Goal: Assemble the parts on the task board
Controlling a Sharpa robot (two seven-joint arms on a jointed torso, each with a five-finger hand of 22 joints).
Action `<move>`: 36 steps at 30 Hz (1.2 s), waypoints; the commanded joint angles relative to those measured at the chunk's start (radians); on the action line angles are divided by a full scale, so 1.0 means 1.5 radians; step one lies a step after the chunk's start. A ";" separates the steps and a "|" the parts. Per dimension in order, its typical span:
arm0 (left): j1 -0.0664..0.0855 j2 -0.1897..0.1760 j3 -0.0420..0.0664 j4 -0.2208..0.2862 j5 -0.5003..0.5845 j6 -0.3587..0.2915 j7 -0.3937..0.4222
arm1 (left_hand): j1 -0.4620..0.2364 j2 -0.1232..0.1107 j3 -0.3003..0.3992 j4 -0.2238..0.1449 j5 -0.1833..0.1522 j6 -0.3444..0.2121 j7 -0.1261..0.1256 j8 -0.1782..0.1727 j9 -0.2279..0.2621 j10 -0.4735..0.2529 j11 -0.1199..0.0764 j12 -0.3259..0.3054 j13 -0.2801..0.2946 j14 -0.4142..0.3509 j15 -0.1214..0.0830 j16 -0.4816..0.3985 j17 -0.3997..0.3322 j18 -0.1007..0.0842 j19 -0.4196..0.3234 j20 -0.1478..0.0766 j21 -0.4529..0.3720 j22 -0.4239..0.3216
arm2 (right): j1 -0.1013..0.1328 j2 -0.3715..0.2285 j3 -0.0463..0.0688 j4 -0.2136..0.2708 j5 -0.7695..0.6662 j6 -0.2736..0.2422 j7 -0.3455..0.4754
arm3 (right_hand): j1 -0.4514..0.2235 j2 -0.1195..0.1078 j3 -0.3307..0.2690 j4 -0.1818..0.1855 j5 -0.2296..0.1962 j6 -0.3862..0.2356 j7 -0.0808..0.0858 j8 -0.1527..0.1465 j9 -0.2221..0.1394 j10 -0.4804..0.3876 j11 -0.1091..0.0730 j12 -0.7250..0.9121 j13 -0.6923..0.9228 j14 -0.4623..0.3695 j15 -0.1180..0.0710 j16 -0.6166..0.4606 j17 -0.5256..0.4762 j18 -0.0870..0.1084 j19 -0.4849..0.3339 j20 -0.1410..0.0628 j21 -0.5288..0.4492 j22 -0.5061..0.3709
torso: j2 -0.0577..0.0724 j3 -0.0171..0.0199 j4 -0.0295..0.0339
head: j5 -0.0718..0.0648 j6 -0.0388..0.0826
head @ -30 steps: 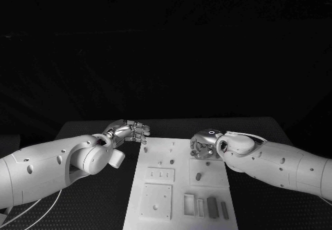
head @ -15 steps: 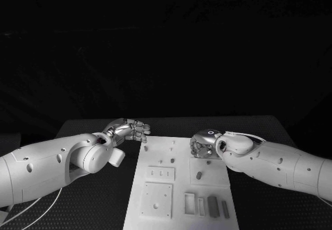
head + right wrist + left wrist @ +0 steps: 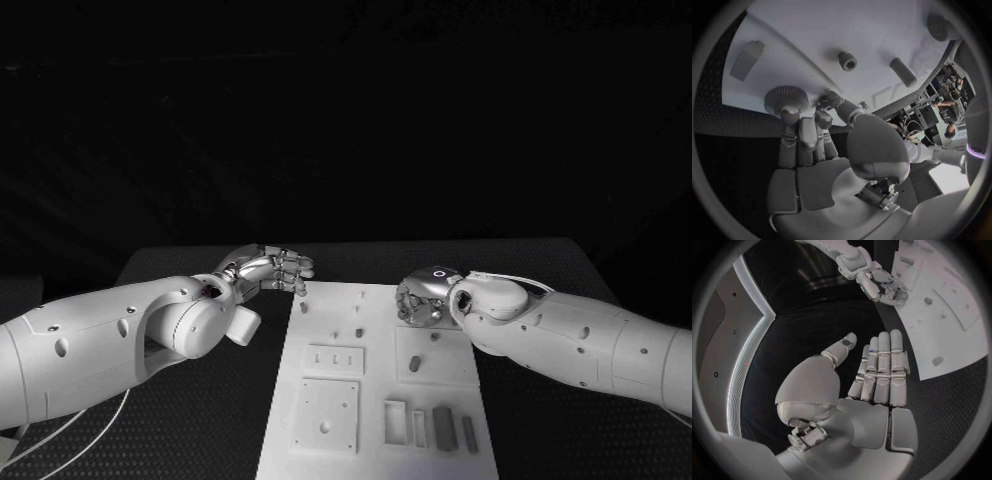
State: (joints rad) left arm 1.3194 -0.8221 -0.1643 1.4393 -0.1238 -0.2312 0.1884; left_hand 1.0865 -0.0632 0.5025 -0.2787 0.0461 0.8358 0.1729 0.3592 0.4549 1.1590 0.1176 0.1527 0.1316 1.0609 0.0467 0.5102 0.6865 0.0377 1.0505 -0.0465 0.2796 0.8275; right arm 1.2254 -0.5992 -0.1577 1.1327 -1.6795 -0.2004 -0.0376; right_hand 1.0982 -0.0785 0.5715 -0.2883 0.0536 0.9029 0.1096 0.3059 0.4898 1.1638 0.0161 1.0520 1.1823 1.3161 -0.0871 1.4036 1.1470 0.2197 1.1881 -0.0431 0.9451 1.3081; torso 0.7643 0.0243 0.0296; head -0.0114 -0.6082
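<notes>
Right hand is over the task board's far right corner, fingers curled on a round knurled part at their tips. Board holes and pegs lie just ahead of it. Left hand is beside the far left corner, fingers straight, together, holding nothing. Right wrist view shows the grip; head view hides it.

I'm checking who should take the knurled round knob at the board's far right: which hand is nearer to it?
Right. The right hand has fingertips at the knob; whether it grips is unclear. The left hand sits off the task board's opposite edge.
</notes>
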 commanded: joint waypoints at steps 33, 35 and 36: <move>0.004 -0.002 0.001 -0.004 0.000 0.005 0.001 | -0.006 -0.001 -0.002 0.001 0.003 -0.003 0.007 -0.006 -0.001 -0.001 0.005 -0.009 -0.001 0.000 0.001 -0.007 0.006 0.011 -0.003 -0.003 -0.005 0.003 | 0.003 -0.015 0.001 0.053 -0.048 -0.097 -0.050 | -0.006 0.045 0.002 -0.002 -0.003 0.076 -0.011 0.029 0.022 0.032 -0.022 0.007 0.005 0.022 -0.019 0.018 0.011 0.028 -0.006 -0.007 0.021 0.014 | 0.005 0.0007 0.0001 | -0.003 0.007; 0.004 -0.002 0.001 -0.006 0.000 0.005 0.001 | -0.006 -0.001 -0.002 0.001 0.003 -0.003 0.007 -0.006 -0.001 0.000 0.005 -0.009 0.000 0.000 0.001 -0.007 0.007 0.011 -0.003 -0.003 -0.005 0.003 | 0.007 -0.014 0.002 0.055 -0.055 -0.100 -0.057 | -0.005 0.044 0.002 -0.002 -0.002 0.077 -0.012 0.029 0.023 0.033 -0.022 0.007 0.006 0.022 -0.020 0.019 0.011 0.028 -0.006 -0.007 0.021 0.013 | 0.005 0.0009 0.0003 | -0.003 0.009; 0.004 -0.002 0.001 -0.006 0.000 0.005 0.001 | -0.006 -0.001 -0.002 0.001 0.003 -0.003 0.007 -0.006 -0.001 0.000 0.005 -0.009 0.000 0.000 0.001 -0.007 0.007 0.011 -0.003 -0.003 -0.005 0.003 | 0.008 -0.013 0.002 0.055 -0.057 -0.100 -0.059 | -0.005 0.044 0.002 -0.002 -0.003 0.077 -0.012 0.029 0.023 0.034 -0.023 0.008 0.007 0.022 -0.020 0.019 0.011 0.028 -0.006 -0.007 0.021 0.013 | 0.005 0.0011 0.0004 | -0.003 0.009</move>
State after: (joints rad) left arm 1.3227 -0.8260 -0.1643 1.4302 -0.1238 -0.2313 0.1849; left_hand 1.0866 -0.0630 0.5025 -0.2788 0.0460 0.8323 0.1764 0.3551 0.4540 1.1590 0.1175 0.1453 0.1317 1.0609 0.0467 0.5059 0.6955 0.0358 1.0505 -0.0465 0.2756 0.8302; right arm 1.2352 -0.6197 -0.1540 1.2126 -1.7306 -0.3097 -0.0986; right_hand 1.0861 -0.0145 0.5684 -0.2913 0.0500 0.9503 0.0810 0.3446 0.5084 1.2063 -0.0179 1.0606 1.1904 1.3471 -0.1150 1.4287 1.1628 0.2196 1.1798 -0.0504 0.9716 1.3080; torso 0.7708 0.0250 0.0297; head -0.0156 -0.5976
